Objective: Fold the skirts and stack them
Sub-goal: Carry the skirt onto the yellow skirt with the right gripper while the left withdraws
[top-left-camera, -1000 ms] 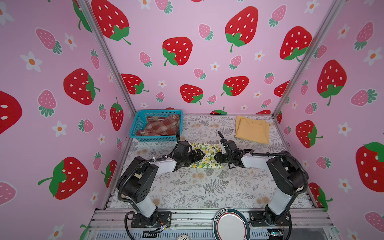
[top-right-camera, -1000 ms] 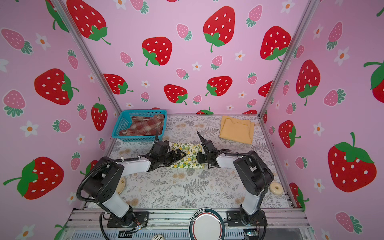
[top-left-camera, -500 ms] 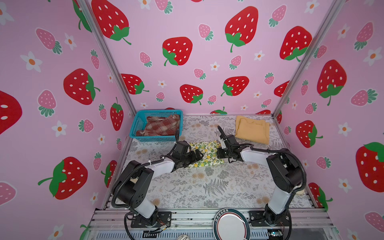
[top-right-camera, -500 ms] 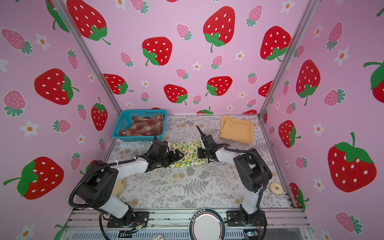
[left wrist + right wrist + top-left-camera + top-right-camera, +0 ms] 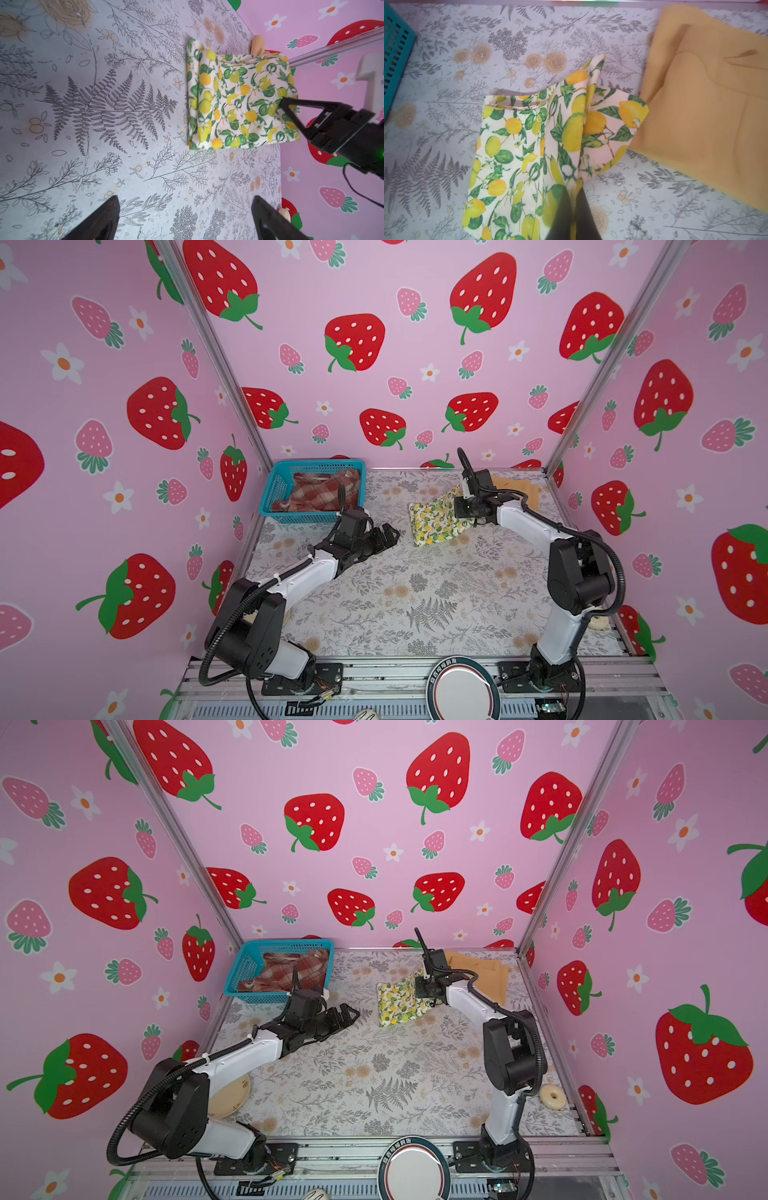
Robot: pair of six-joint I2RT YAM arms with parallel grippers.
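The lemon-print skirt [image 5: 434, 519] [image 5: 398, 1001] lies folded mid-table, its right edge lifted. My right gripper [image 5: 458, 499] [image 5: 419, 982] [image 5: 576, 185] is shut on that raised edge, and cloth shows between its fingers. In the left wrist view its finger [image 5: 291, 113] pinches the lemon-print skirt [image 5: 239, 99]. The mustard skirt [image 5: 531, 490] [image 5: 488, 975] [image 5: 706, 104] lies folded at the back right, just beyond the lemon-print skirt [image 5: 519, 149]. The plaid skirt [image 5: 324, 494] [image 5: 291, 971] sits crumpled in the basket. My left gripper [image 5: 390, 534] [image 5: 351, 1014] [image 5: 185, 199] is open and empty over bare table, left of the lemon-print skirt.
The teal mesh basket [image 5: 275, 488] [image 5: 242, 969] [image 5: 392, 54] stands at the back left. A beige plate [image 5: 230, 1098] lies under the left arm's elbow. A pale ring [image 5: 552, 1096] lies near the right wall. Pink walls close in three sides.
My right gripper shut on the lemon-print skirt's right edge and carried it back and right toward the mustard skirt. My left gripper left the cloth and drew back to the left.
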